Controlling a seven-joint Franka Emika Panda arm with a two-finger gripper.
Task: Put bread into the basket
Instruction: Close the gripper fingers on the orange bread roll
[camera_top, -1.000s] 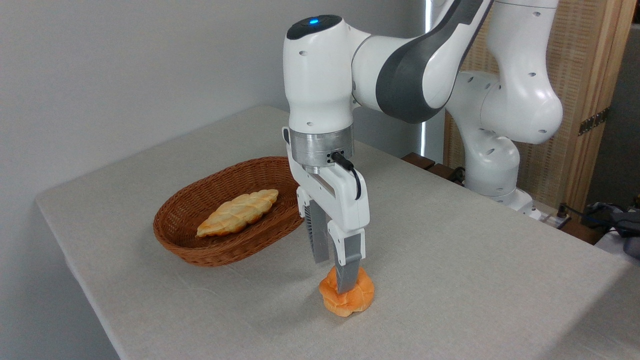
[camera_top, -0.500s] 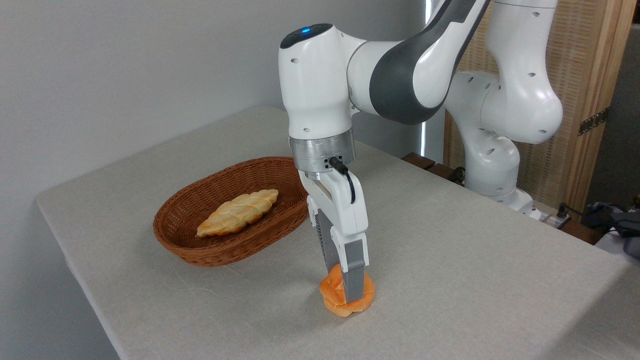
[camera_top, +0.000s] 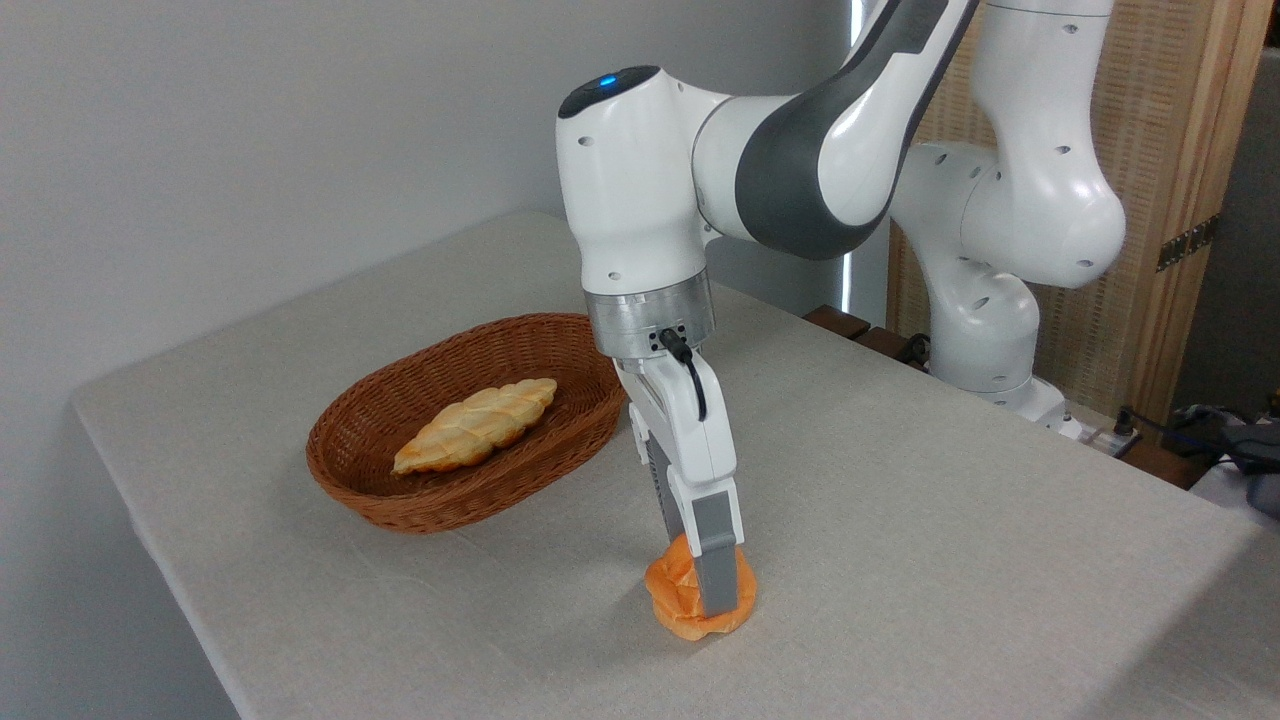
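On a table (camera_top: 900, 520) draped in pale grey, lightly wrinkled cloth, a white-and-grey Panda arm (camera_top: 800, 170) leans down from its base at the far right corner, wrist tilted, a blue light glowing on its top joint. Behind stand a plain light wall and a wooden, woven-panel screen (camera_top: 1170, 150). An oval basket (camera_top: 420, 500) of reddish-brown woven wicker, shallow with flaring sides, sits toward the left of the tabletop, close to the left edge, holding a long, pale-yellow braided loaf (camera_top: 478, 424) laid diagonally; bare wicker shows around it on all sides. The gripper (camera_top: 708, 600) reaches down over the bread (camera_top: 675, 595), a small round bun with an orange-golden, glossy crust in knotted, folded segments and a paler band near its base. The bun rests on the cloth near the front edge, well apart from the basket, to its right and nearer the camera. The near grey finger (camera_top: 716, 555) lies flat against the bun's front; the far finger is mostly hidden behind it, and the jaws are still open, with the bun between them. Open cloth stretches between bun and basket, and wider still to the right.
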